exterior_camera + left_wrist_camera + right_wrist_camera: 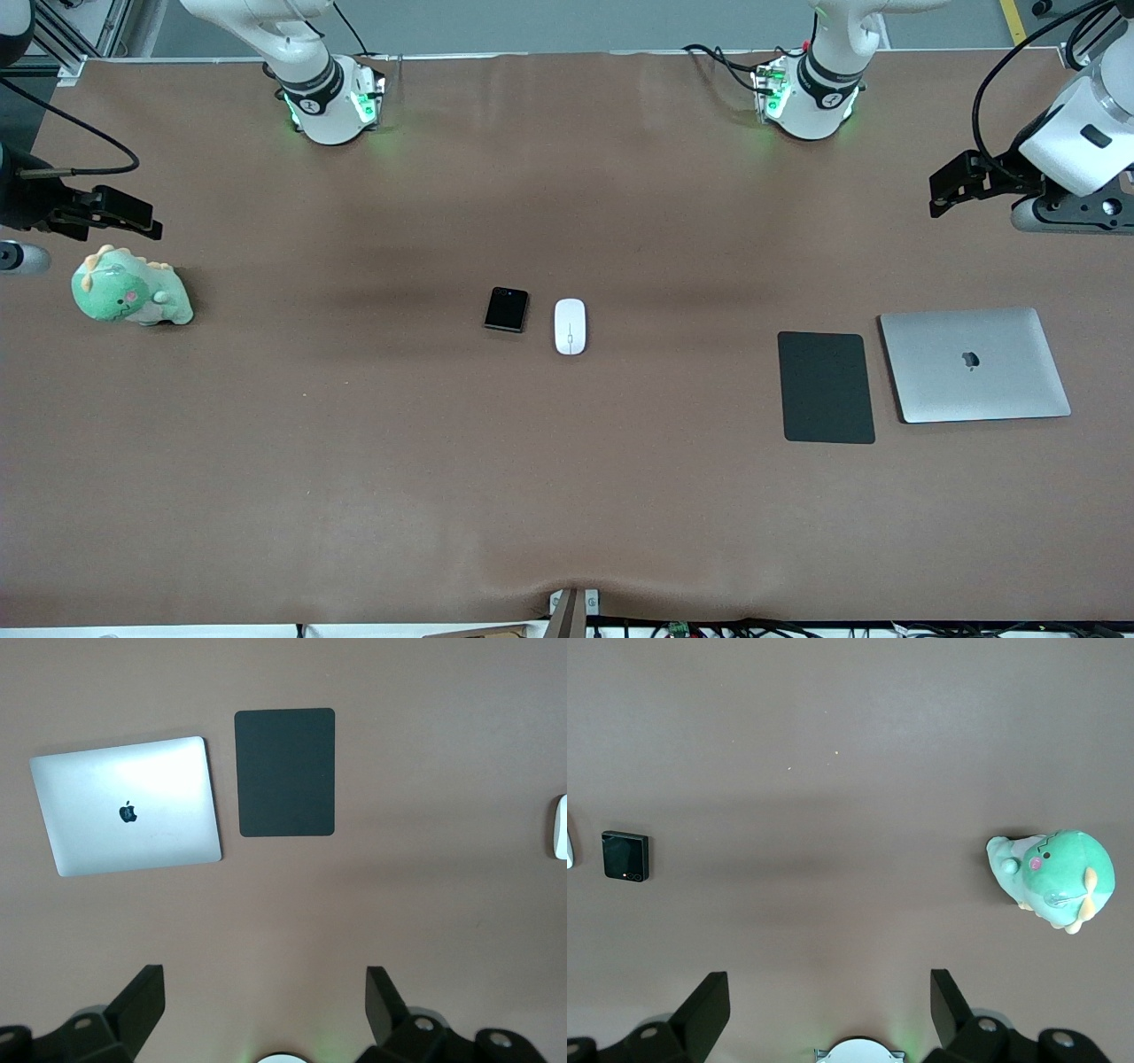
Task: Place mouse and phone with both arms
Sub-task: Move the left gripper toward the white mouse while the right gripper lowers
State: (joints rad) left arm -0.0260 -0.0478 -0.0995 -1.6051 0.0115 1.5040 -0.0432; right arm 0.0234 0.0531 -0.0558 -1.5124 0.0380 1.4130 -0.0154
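The black folded phone (506, 309) and the white mouse (570, 326) lie side by side at the middle of the table, a small gap between them, the mouse toward the left arm's end. The phone also shows in the right wrist view (625, 856), and the mouse's edge shows in the left wrist view (561, 826). My left gripper (935, 197) hangs open and empty over the table's left-arm end (266, 1001). My right gripper (152, 221) hangs open and empty over the right-arm end (830, 1001). Both are well away from the phone and mouse.
A dark rectangular mat (826, 386) and a closed silver laptop (974, 364) lie side by side toward the left arm's end. A green plush dinosaur (130, 291) sits toward the right arm's end, below the right gripper in the front view. Brown table (567, 496).
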